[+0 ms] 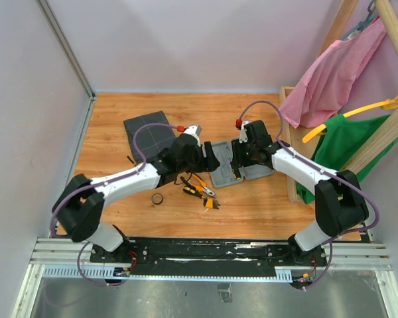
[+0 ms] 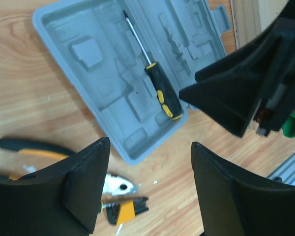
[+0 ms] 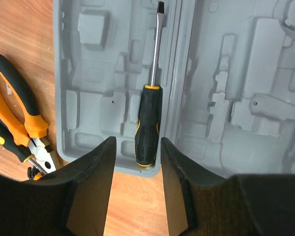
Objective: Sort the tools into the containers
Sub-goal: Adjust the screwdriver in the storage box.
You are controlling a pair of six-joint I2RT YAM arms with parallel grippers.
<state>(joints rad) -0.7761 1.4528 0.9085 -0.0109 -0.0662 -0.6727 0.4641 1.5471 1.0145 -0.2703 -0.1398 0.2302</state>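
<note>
The light-grey case (image 1: 227,173) lies open at mid-table. One black-and-yellow screwdriver (image 3: 148,125) rests in a moulded slot of it (image 2: 163,96). My right gripper (image 3: 137,140) hovers open just short of that handle, with nothing between its fingers. My left gripper (image 2: 150,145) hangs open over the case's near corner and holds nothing. Below it lie the orange-and-black pliers (image 2: 34,150) and the small orange bit holder (image 2: 123,210). The black tape ring (image 1: 157,198) sits further left. The dark grid-lined pouch (image 1: 149,132) lies at the back left.
A wooden rack (image 1: 288,146) with pink (image 1: 338,73) and green cloth (image 1: 348,142) stands close on the right, beside the right arm. Walls close the left and back. A metal rail (image 1: 205,255) runs along the near edge.
</note>
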